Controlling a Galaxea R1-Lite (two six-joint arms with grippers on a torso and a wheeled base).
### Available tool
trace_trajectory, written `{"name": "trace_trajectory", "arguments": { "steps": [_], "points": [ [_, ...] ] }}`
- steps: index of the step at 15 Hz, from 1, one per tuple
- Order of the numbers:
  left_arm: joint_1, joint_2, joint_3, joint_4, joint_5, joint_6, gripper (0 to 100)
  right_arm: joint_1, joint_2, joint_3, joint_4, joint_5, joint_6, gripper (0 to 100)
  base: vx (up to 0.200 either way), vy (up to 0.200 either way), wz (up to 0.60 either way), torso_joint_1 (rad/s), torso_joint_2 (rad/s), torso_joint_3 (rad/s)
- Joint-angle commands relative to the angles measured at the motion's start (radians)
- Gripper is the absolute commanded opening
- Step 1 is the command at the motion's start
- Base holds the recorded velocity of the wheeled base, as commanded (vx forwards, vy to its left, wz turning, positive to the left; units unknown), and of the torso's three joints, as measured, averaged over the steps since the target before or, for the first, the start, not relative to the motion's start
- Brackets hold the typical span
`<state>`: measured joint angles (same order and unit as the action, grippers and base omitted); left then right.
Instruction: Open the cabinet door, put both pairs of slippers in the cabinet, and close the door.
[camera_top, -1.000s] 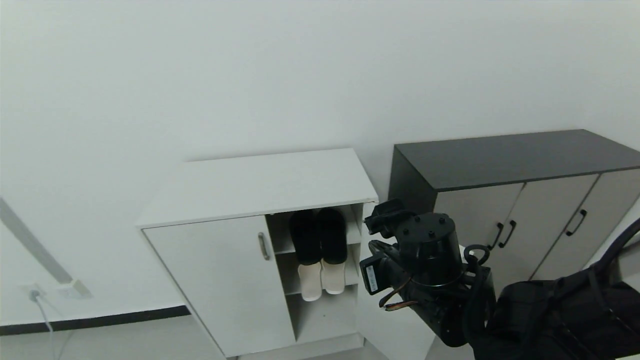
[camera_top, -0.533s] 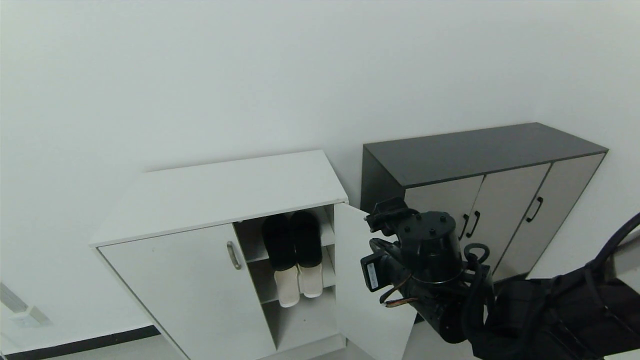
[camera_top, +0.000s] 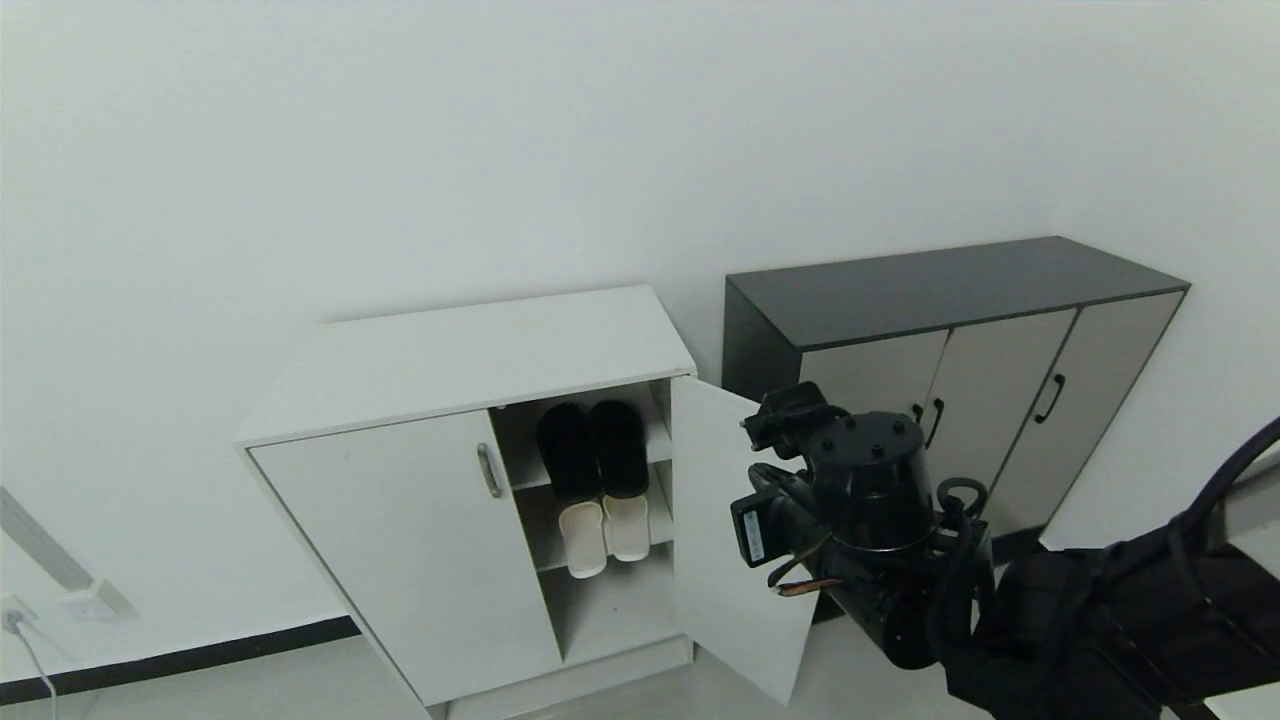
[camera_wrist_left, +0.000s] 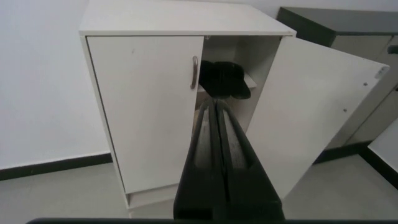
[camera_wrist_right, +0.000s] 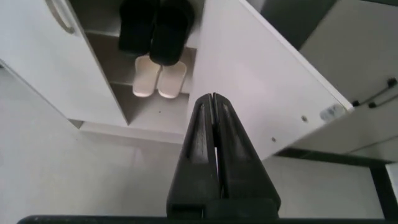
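- right gripper (camera_wrist_right: 213, 101): fingers pressed together, nothing held. It hangs just off the open door (camera_top: 735, 590), up by the door's top outer corner. Touching or not, can't tell.
- left gripper (camera_wrist_left: 216, 107): same story, fingers together, empty, pointing at the cabinet (camera_top: 470, 355) front from farther back.
- Change vs 1 s ago: the whole head view slides. Cabinet & dark sideboard (camera_top: 950, 285) both shift sideways in frame, then only the cabinet's left end comes part-way back. That's the camera moving, not the furniture.
- Right arm keeps approx. the same spot in frame throughout, so it's riding along w/ the robot. No separate reach seen.
- Door angle looks much the same across the three shots, no clear swing toward shut.
- black slippers (camera_top: 595, 445) sit on the top shelf and white slippers (camera_top: 605, 525) on the shelf below, heels toward the opening. Neither pair shifts on its shelf.
- Left door (camera_top: 400, 540) w/ its handle (camera_top: 489, 470) is shut, nothing near it.
- Meaning: both pairs are in, so loading's done and only closing the door is left. Robot seems to be lining itself up for that.
- Next, prob.: right gripper gets onto the door's outer face & pushes it round to the frame. If any heel pokes past a shelf edge, the door could catch it. Can't tell from here.
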<state>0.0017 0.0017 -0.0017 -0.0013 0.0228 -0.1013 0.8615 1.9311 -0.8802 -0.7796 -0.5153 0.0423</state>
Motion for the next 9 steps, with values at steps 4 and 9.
{"name": "trace_trajectory", "arguments": {
  "steps": [4,9],
  "points": [
    [0.000,0.000,0.000,0.000,0.000,0.000,0,-0.159,0.037,-0.097,0.008,0.051,-0.019,0,0.000,0.000,0.00,0.000,0.00,0.000],
    [0.000,0.000,0.000,0.000,0.000,0.000,0,-0.285,0.132,-0.321,0.201,0.077,0.047,0,0.000,0.000,0.00,0.000,0.00,0.000]
  ]
}}
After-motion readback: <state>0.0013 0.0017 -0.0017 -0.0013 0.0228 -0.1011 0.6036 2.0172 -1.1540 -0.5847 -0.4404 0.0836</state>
